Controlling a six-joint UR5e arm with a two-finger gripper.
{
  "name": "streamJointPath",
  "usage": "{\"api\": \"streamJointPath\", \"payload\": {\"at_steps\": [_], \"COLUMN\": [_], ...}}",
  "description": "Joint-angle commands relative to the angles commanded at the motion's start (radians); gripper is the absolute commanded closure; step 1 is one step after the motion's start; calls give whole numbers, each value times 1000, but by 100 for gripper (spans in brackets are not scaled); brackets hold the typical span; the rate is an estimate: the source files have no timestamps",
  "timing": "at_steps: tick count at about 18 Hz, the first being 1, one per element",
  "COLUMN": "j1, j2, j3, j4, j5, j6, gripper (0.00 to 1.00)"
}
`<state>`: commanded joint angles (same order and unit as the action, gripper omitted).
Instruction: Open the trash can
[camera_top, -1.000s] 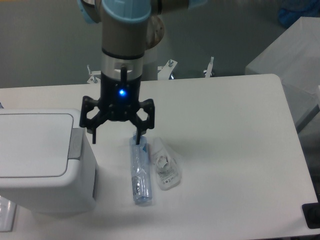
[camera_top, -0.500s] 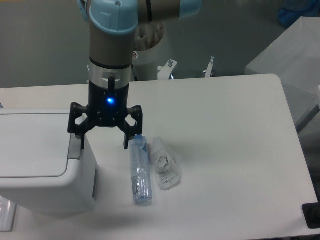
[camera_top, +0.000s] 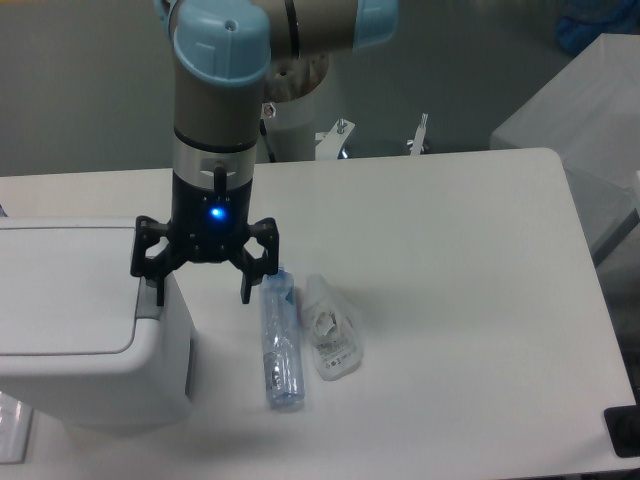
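One gripper (camera_top: 201, 290), jaws spread, hung over the trash can's (camera_top: 85, 330) grey tab (camera_top: 150, 290); bottle (camera_top: 280, 345) lay at its 4 o'clock.

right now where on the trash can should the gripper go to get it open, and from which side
Go for the grey push tab on the right edge of the trash can lid, coming straight down from above. The lid lies flat and closed, with the tab exposed on top of that edge. The gripper is open and hangs right there, one finger over the tab, so a press with that finger likely suits better than a pinch.
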<state>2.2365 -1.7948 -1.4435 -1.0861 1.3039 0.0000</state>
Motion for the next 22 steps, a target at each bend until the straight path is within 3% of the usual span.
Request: {"api": "streamJointPath", "payload": {"at_steps": [20,22], "j1": [-3,-3], "j2": [-6,-5], "j3": [5,32], "j4": [3,47], "j5": [2,9], "j6": [5,9], "gripper": [0,0]}}
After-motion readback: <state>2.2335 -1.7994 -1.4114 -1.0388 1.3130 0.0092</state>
